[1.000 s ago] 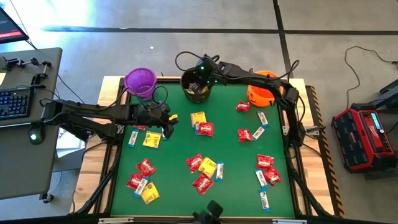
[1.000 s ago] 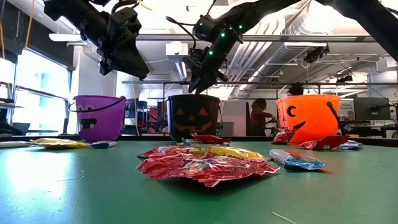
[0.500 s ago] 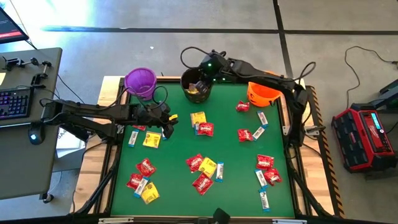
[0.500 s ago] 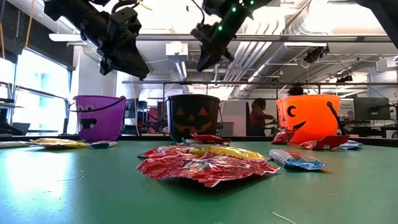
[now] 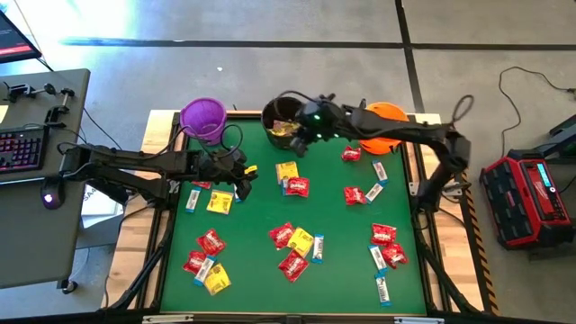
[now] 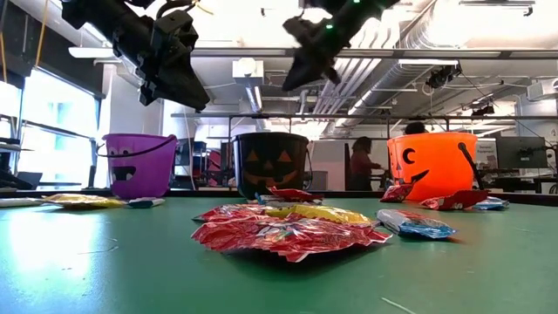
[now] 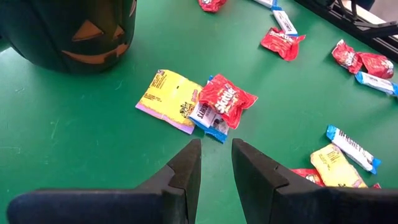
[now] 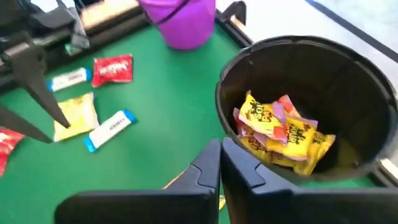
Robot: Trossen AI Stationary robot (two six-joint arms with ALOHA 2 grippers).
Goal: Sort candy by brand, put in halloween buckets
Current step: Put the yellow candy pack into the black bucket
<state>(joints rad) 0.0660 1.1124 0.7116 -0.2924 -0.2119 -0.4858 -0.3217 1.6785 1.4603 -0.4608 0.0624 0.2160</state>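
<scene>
Glossy yellow packets [image 8: 283,134] heaped in round black pail [image 8: 348,74]; green tabletop [image 5: 333,202].

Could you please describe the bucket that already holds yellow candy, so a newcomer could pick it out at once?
Look along the far edge of the green table, where three small pails stand in a row. It is the black bucket in the middle, between the purple bucket and the orange bucket. It alone is black with a jack-o'-lantern face, and yellow packets lie inside.

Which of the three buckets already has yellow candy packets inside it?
The black bucket, the middle one of the row. The right wrist view looks into it and shows yellow packets at its bottom. The purple bucket looks empty from above; the orange bucket is partly hidden.
</scene>
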